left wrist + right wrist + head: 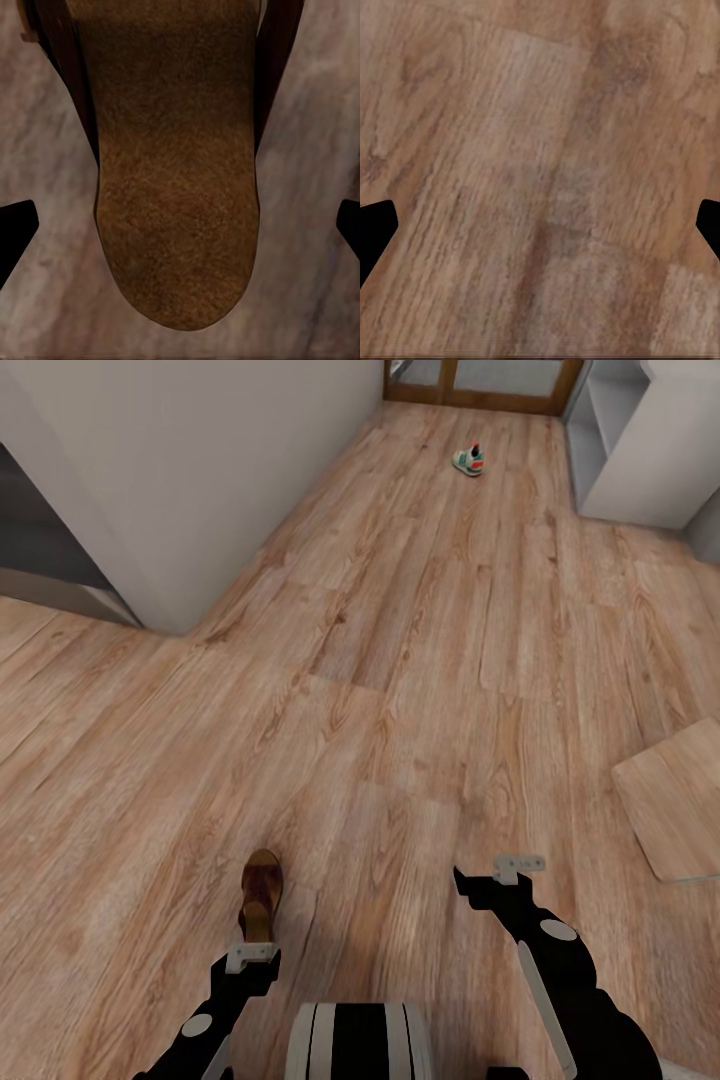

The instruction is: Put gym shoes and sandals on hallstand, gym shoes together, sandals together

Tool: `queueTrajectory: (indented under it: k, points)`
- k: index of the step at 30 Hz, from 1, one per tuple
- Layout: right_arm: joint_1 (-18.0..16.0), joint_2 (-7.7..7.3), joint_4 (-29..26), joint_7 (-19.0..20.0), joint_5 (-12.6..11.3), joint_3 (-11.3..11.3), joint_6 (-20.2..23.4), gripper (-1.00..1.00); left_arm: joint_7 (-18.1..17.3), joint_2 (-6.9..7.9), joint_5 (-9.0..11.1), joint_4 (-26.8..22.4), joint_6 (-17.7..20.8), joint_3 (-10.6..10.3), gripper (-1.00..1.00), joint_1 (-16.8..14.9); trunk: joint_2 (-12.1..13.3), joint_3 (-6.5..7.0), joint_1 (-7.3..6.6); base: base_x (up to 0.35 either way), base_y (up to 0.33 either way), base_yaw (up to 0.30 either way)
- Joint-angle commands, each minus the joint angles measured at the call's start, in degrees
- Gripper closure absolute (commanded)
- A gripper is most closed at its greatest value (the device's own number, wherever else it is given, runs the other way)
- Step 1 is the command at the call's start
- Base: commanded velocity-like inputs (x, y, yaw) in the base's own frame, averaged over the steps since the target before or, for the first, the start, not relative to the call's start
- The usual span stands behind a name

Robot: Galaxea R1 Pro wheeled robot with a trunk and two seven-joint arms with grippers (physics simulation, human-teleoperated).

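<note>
a sandal [261, 895] is seen on the floor [400, 690] between the wide-spread left pincer [180, 232]; the right pincer [540, 232] is held wide; a sneaker [468, 460] is seen far off.

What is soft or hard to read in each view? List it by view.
Head view: the far white sneaker with green and red trim is tiny, its stripes unreadable; lighting is flat, with no glare. Left wrist view: the brown leather sandal is close and grainy, its edges soft. Right wrist view: the brown wood-grain plank floor is smeared, with faint grain.
</note>
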Motion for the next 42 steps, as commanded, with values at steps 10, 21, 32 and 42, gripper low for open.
queueTrajectory:
  k: [10,21,32,42]
  points:
    - [-0.02,-0.02,-0.07,0.13,-0.03,0.00,0.30,-1.00,-0.01,0.02,0.21,0.03,-0.19,-0.10,-1.00,-0.02,-0.15,-2.82,0.25,0.000,0.000,0.000]
    - [-0.02,-0.02,-0.07,0.13,-0.03,0.00,0.30,-1.00,-0.01,0.02,0.25,0.03,-0.19,-0.10,-1.00,-0.02,-0.21,-4.93,0.38,0.000,0.000,0.000]
    - [-0.02,-0.02,-0.07,0.13,-0.03,0.00,0.30,-1.00,-0.01,0.02,0.23,0.03,-0.19,-0.10,-1.00,-0.02,-0.21,-5.13,0.38,0.000,0.000,0.000]
    - [-0.02,-0.02,-0.07,0.13,-0.03,0.00,0.30,-1.00,-0.01,0.05,0.24,0.03,-0.18,-0.10,-1.00,-0.02,-0.21,-5.13,0.38,0.110,0.000,0.000]
